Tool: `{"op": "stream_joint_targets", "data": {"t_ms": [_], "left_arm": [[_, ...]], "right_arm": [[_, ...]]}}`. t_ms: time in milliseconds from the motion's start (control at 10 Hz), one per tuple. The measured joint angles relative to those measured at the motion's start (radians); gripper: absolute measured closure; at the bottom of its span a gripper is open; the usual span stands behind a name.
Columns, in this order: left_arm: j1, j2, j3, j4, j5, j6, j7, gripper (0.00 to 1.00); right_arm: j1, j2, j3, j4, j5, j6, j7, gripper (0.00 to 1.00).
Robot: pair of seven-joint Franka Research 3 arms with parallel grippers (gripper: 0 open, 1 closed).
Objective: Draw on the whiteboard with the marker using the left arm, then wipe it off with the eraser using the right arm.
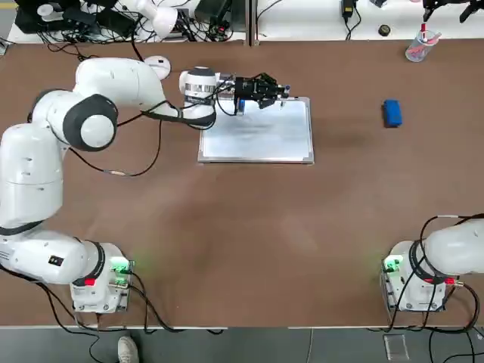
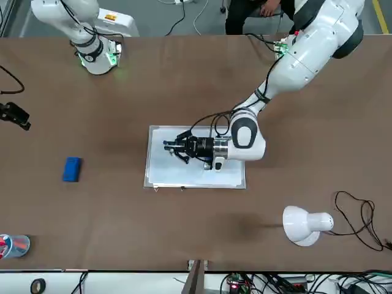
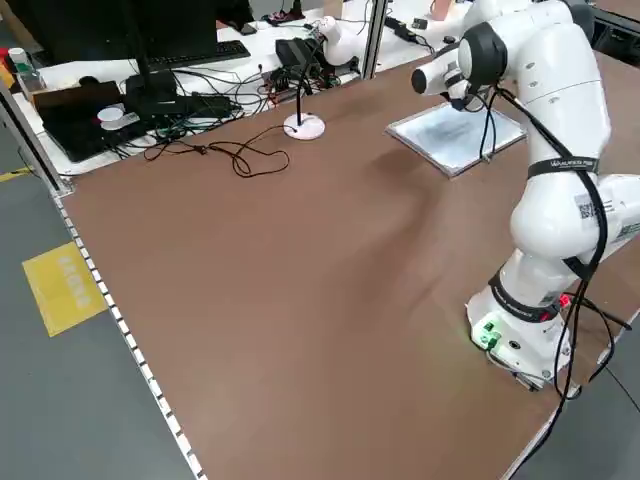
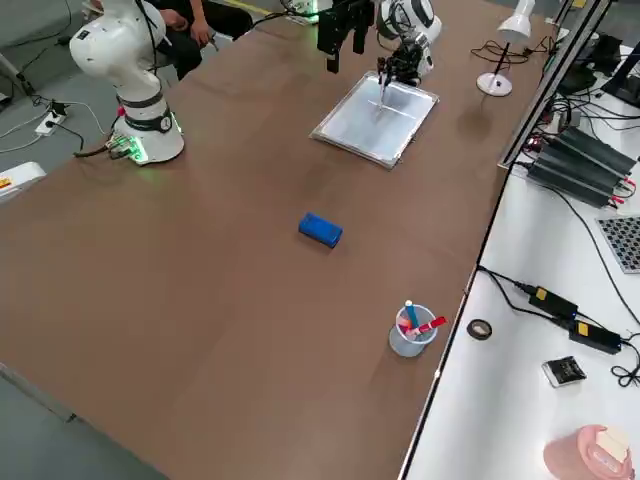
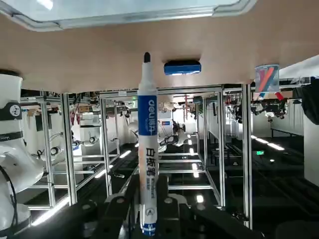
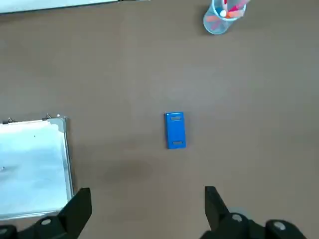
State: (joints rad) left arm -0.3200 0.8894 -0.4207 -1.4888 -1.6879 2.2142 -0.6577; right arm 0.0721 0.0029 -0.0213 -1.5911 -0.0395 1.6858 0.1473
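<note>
The whiteboard (image 1: pixel 257 136) lies flat at the far middle of the table. My left gripper (image 1: pixel 281 92) reaches sideways just above the board's far edge. It is shut on the marker (image 5: pixel 147 144), a white pen with a blue label that sticks straight out past the fingers. Its dark tip points toward the blue eraser (image 1: pixel 392 113), which lies alone on the table to the board's right. My right gripper (image 6: pixel 147 190) is open and holds nothing. It hangs high well out from its base, looking down on the eraser (image 6: pixel 175 130) and the whiteboard (image 6: pixel 30 169).
A clear cup with red items (image 1: pixel 418 47) stands at the far right corner, beyond the eraser. A white desk lamp (image 2: pixel 305 224) and a loose black cable (image 2: pixel 355 214) sit at the far left. Brown table lies between the board and both arm bases.
</note>
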Motion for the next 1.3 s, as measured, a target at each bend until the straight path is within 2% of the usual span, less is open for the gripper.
{"op": "stream_joint_targets", "data": {"t_ms": [600, 1300], "left_arm": [[-0.026, 0.067, 0.000, 0.000, -0.045, -0.001, 0.094, 0.82], [-0.056, 0.099, 0.004, 0.000, -0.069, 0.000, 0.157, 0.82]], "right_arm": [[-0.002, 0.000, -0.002, 0.000, 0.001, 0.005, -0.035, 0.00], [-0.002, 0.000, -0.002, -0.005, 0.022, 0.003, -0.036, 0.00]]}}
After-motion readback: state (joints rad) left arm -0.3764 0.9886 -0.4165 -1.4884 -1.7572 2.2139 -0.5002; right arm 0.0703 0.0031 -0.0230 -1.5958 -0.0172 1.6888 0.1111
